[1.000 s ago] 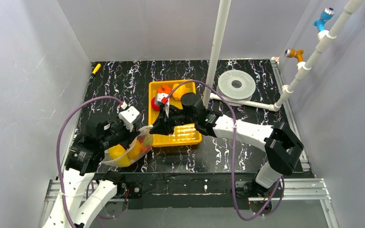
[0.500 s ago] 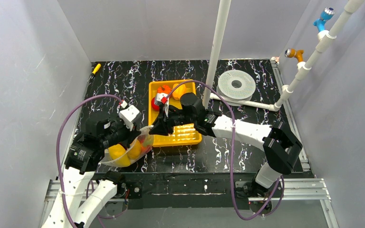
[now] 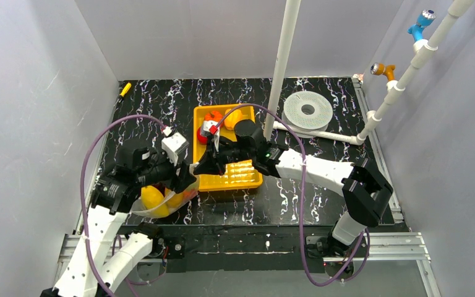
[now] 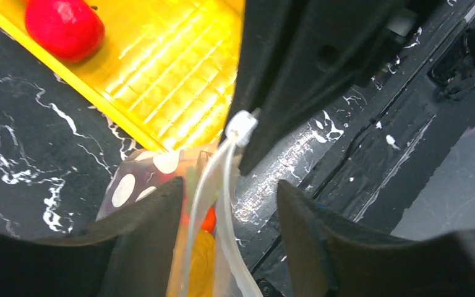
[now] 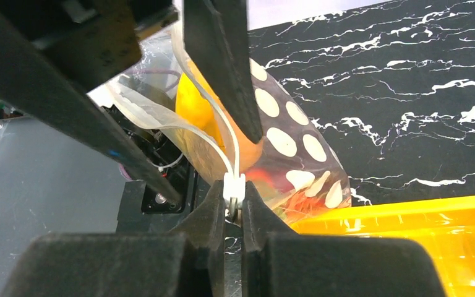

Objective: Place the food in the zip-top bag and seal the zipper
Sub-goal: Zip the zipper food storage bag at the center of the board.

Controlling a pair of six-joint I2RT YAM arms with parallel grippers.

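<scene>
The zip-top bag (image 3: 161,199) lies at the front left and holds yellow and orange food (image 3: 151,197). My right gripper (image 3: 196,167) is shut on the zipper's white slider (image 5: 234,185) at the bag's mouth end by the yellow tray (image 3: 241,176). My left gripper (image 4: 229,185) is open, with one finger on each side of the two parted zipper strips (image 4: 207,185), just behind the slider (image 4: 242,125). A red apple (image 4: 65,28) and orange and red food (image 3: 234,117) lie in the tray. The bag's side has white dots (image 5: 290,154).
A white upright pole (image 3: 281,68) stands just right of the tray. A white ribbed disc (image 3: 308,110) lies at the back right beside a slanted white pipe (image 3: 402,80). A small yellow item (image 3: 125,88) lies at the back left. The table's front edge is just beside the bag.
My left gripper has moved right along the bag's mouth toward the right gripper. The right gripper has just closed on the slider, almost still.
</scene>
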